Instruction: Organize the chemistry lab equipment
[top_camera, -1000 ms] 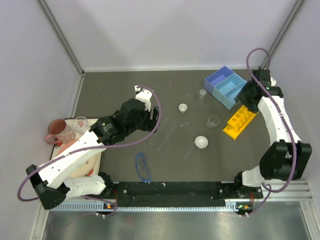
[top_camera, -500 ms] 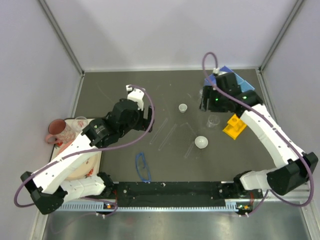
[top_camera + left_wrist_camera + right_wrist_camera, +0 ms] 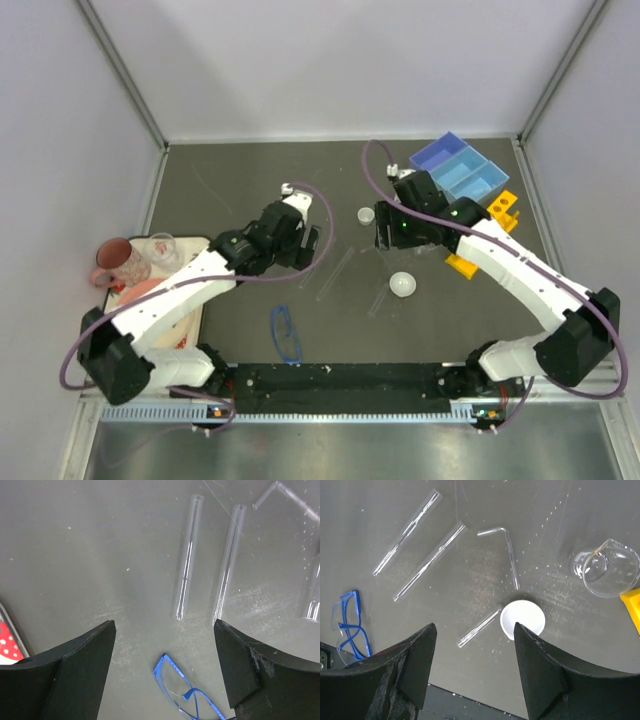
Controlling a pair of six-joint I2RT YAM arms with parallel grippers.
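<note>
My left gripper (image 3: 165,626) is open and hangs over bare table, with nothing between its jaws. Two thin clear tubes (image 3: 186,557) (image 3: 227,565) lie just beyond it, and the blue-framed goggles (image 3: 186,696) lie under it. My right gripper (image 3: 475,626) is also open and empty, above a short tube (image 3: 479,628) and a white dish (image 3: 522,619). A clear beaker (image 3: 607,567) stands to the right of that dish. From above, a second white dish (image 3: 366,215) shows beside the right gripper (image 3: 383,228). The light-blue tray (image 3: 455,172) is at the back right, and the yellow rack (image 3: 503,208) is partly hidden under the right arm.
A bent clear tube (image 3: 505,550) lies by the dish. At the left edge stand a dark-pink mug (image 3: 113,262) and a clear cup (image 3: 160,250), beside a pink plate (image 3: 150,300). Walls close the table in on three sides.
The right arm has swung left from the tray and rack to above the table's middle. The left arm has moved down, toward the table. No object has moved.
</note>
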